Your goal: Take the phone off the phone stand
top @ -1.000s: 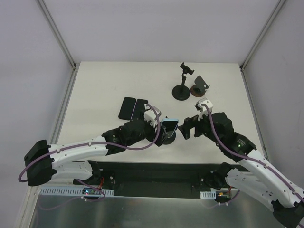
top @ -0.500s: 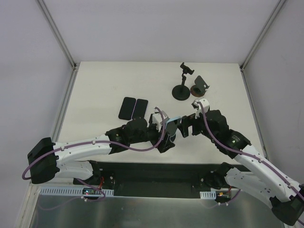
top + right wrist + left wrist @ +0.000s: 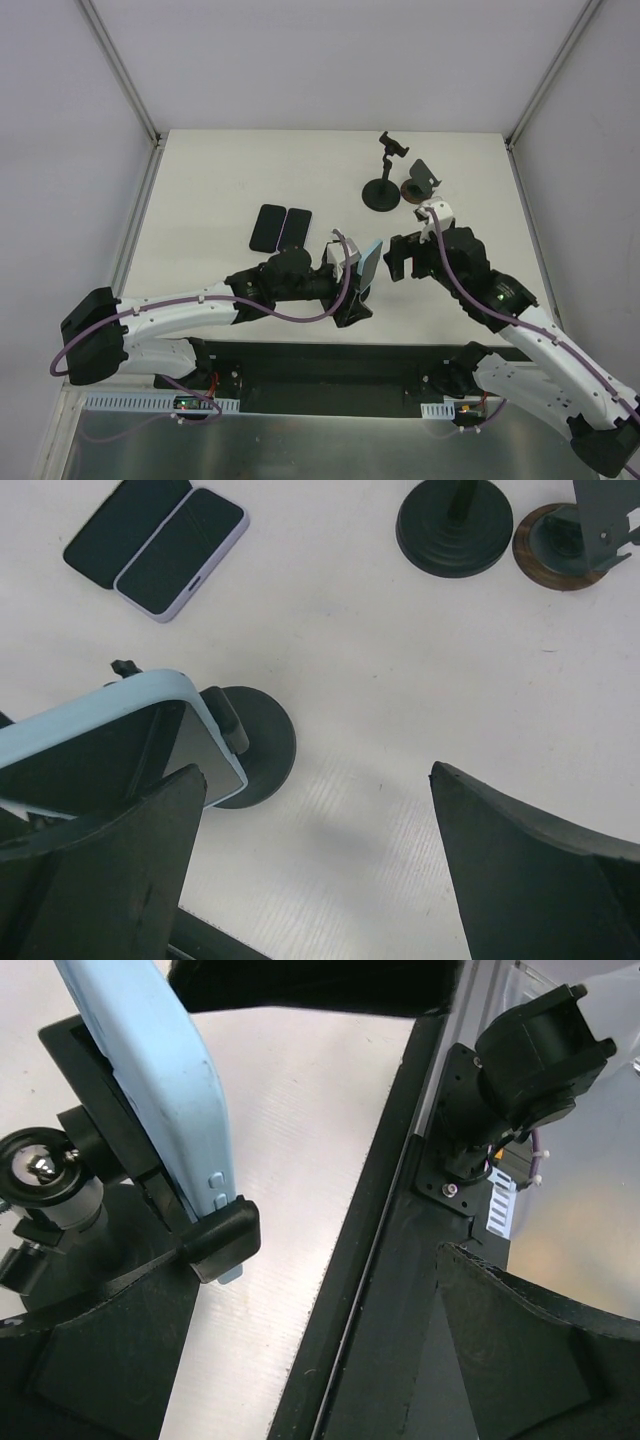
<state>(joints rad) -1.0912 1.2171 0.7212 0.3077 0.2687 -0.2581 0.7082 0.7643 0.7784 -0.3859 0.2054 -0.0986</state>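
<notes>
A light blue phone [image 3: 368,264] stands tilted on edge in a black phone stand near the table's front edge. In the left wrist view the phone [image 3: 150,1080] sits in the stand's clamp [image 3: 218,1240], left of my open left gripper [image 3: 310,1360]; nothing lies between its fingers [image 3: 540,1350]. In the top view my left gripper [image 3: 352,300] is right beside the stand. My right gripper [image 3: 397,258] is open just right of the phone. The right wrist view shows the phone [image 3: 110,735], the stand's round base [image 3: 258,742] and my open right gripper [image 3: 320,880].
Two phones [image 3: 281,228] lie flat side by side at the table's middle left; they also show in the right wrist view [image 3: 155,545]. Two empty stands [image 3: 381,190] [image 3: 420,182] are at the back right. The black front rail [image 3: 400,1260] runs under my left gripper.
My left gripper has moved right along the stand, and the phone now stands more on edge. My right gripper has shifted slightly up and right, staying open.
</notes>
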